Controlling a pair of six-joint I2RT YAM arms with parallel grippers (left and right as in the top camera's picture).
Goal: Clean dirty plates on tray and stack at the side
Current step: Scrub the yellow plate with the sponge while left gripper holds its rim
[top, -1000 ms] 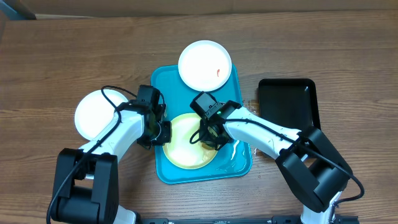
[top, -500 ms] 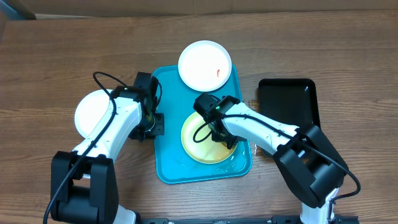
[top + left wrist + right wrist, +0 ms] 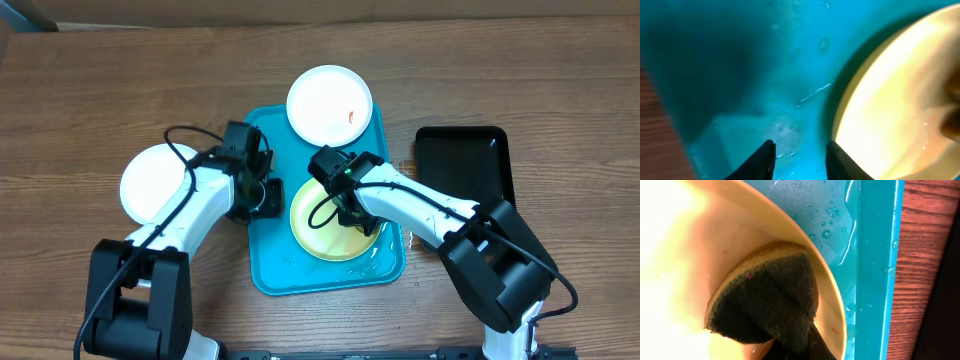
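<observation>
left end effector [image 3: 262,197] has let go of the yellow plate [image 3: 322,238], jaws slightly apart beside its rim. the plate slid right on the tray [image 3: 265,272]. right end effector [image 3: 348,212] pinches the sponge [image 3: 770,300] on it, so the left one probably grips the rim again to brace it.

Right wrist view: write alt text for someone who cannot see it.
A dark green scrub sponge, pinched in the right gripper, presses on the pale yellow plate. The plate lies in the wet turquoise tray; wooden table shows at right.
</observation>
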